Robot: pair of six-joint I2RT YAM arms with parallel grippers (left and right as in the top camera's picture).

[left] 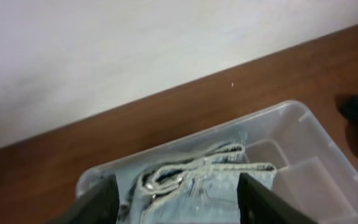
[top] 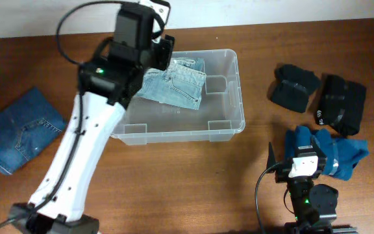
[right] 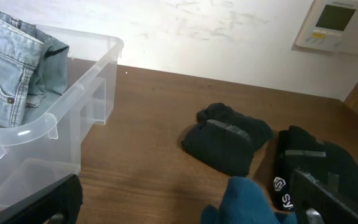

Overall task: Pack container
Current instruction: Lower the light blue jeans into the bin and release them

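The clear plastic container [top: 237,91] stands at the table's middle back. Folded light-blue jeans [top: 177,83] lie in its back left part. My left gripper [top: 163,51] hangs over the tub's back edge, open, its fingers wide apart on either side of the jeans [left: 197,186] in the left wrist view, where the tub's wall [left: 319,146] also shows. My right gripper [top: 302,164] is open and empty near the front right, beside a teal cloth [top: 344,155]. In the right wrist view the open fingers [right: 185,208] frame the teal cloth [right: 247,202], with the container [right: 73,106] at left.
Dark blue jeans [top: 18,130] lie at the far left. Two black folded garments [top: 294,88] [top: 343,104] lie at the right, also in the right wrist view [right: 229,140] [right: 328,168]. A wall panel [right: 334,25] hangs behind the table.
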